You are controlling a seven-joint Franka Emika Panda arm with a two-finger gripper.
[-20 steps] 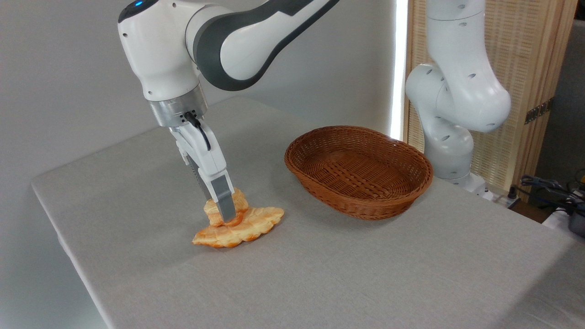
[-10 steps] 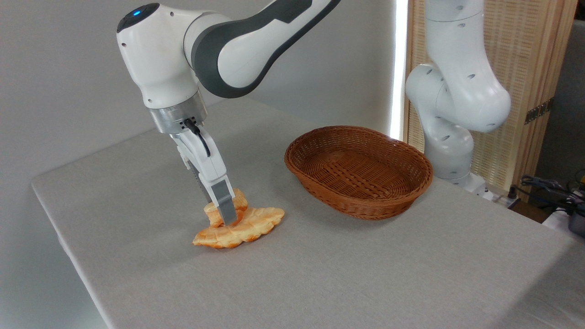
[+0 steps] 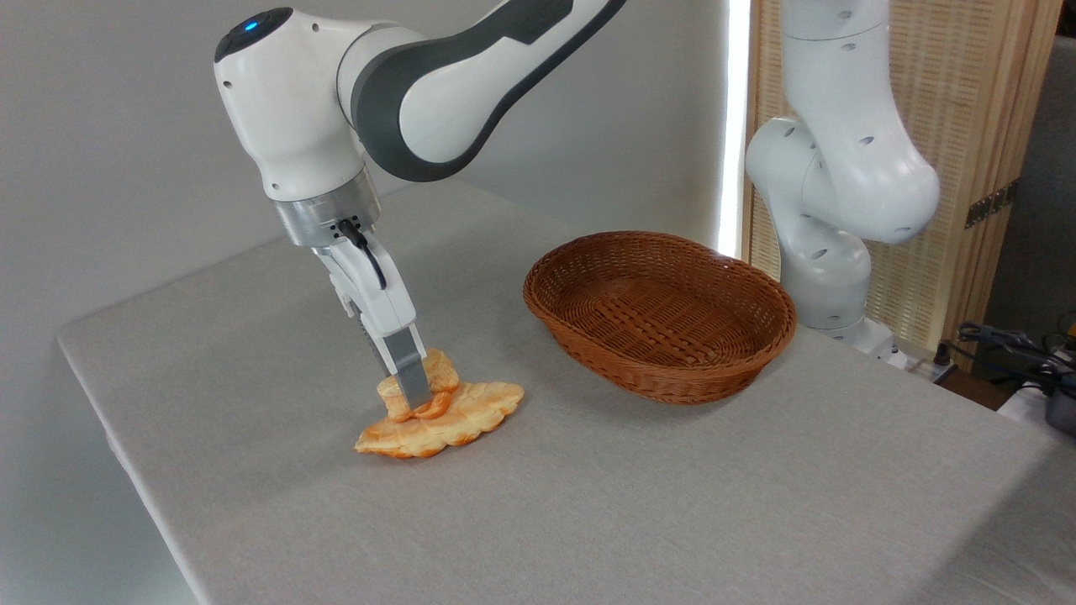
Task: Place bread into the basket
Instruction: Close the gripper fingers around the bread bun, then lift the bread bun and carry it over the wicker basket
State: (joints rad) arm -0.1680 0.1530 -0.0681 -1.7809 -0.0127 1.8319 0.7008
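Golden bread (image 3: 439, 374) is what we see clamped in the gripper (image 3: 414, 395), sitting on the flat bread piece (image 3: 445, 424), with the wicker basket (image 3: 660, 315) toward 3 o'clock on the counter (image 3: 588, 504).

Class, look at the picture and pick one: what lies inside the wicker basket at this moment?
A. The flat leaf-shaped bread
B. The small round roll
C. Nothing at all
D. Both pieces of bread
C: the basket shows only its bare woven floor, while the roll sits at the gripper on top of the flat bread, out on the table to the basket's left.
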